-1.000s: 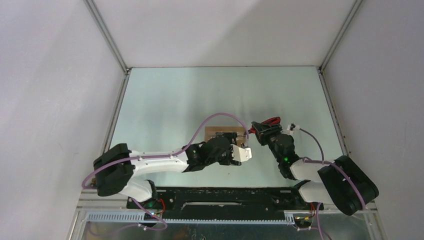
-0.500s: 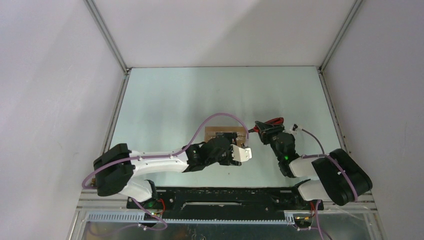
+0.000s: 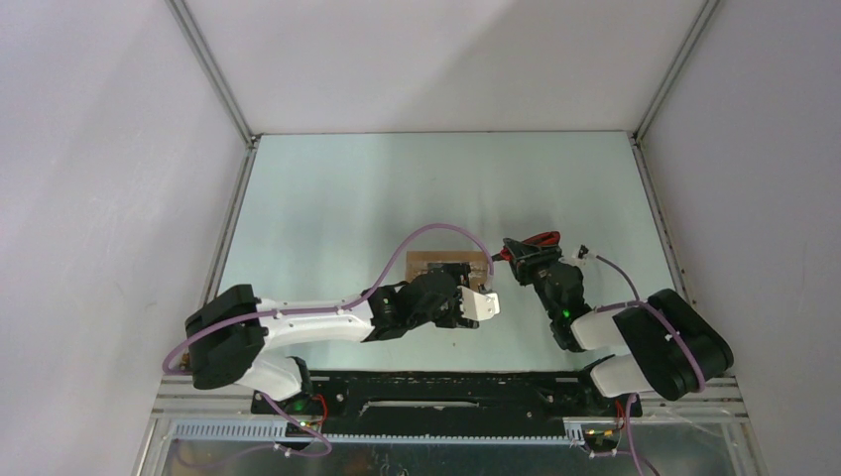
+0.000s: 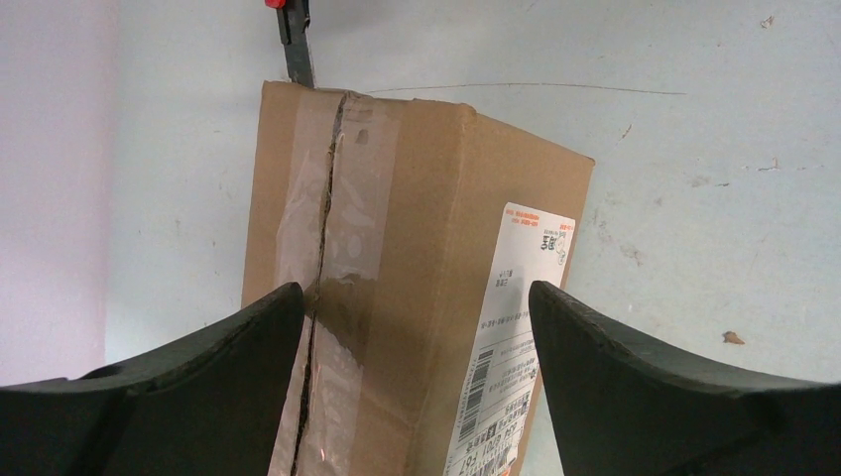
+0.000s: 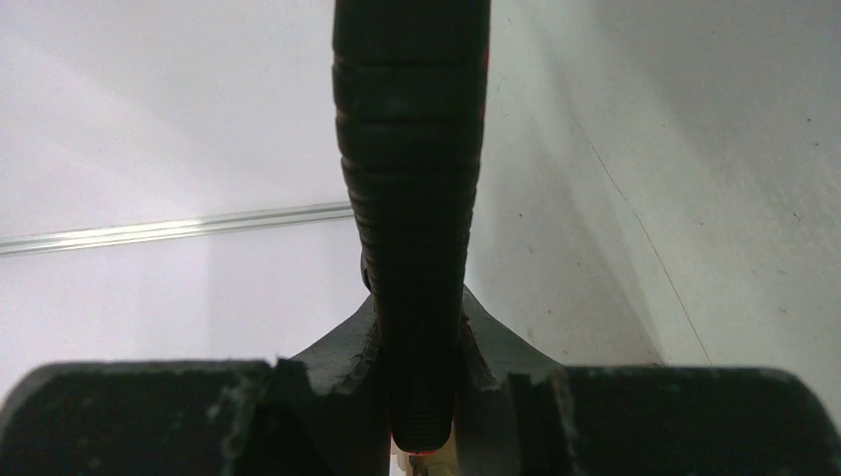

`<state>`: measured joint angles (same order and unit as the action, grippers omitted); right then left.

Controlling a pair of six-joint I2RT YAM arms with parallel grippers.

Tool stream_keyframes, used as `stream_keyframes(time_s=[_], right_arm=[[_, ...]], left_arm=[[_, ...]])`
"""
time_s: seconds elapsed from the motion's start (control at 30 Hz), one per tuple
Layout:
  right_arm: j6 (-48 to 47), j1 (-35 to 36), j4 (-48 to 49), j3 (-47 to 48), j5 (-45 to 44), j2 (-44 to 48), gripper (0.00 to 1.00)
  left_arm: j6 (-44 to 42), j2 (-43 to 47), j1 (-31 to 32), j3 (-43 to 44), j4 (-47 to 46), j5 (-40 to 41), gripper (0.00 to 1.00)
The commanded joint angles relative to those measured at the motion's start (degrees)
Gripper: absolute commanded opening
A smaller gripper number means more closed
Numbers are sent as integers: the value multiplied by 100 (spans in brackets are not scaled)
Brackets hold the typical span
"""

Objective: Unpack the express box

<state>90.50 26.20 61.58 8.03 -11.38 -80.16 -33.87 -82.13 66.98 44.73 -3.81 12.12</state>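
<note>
Top external: express box (image 3: 424, 262) long axis left-right

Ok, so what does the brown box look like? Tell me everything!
The express box is a small brown cardboard carton lying on the pale table, flaps shut. Clear tape runs along its top seam, with a dark ragged slit down it. A white shipping label with barcodes sits on one side. The left gripper straddles its near end; contact isn't clear. The utility knife, held by the right gripper, is at the box's far edge, beside the seam.
</note>
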Motion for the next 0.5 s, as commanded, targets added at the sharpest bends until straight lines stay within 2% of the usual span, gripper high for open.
stream_keyframes(time_s=[0.0, 0.23, 0.47], right_arm=[[12, 98, 448, 207, -114, -109, 0], [-45, 213, 286, 162, -225, -70, 0], [-64, 240, 711, 46, -377, -256, 0]], left_arm=[[192, -31, 52, 45, -37, -39, 86], [218, -29, 52, -15, -135, 17, 86], [325, 11, 52, -47, -163, 36, 86]])
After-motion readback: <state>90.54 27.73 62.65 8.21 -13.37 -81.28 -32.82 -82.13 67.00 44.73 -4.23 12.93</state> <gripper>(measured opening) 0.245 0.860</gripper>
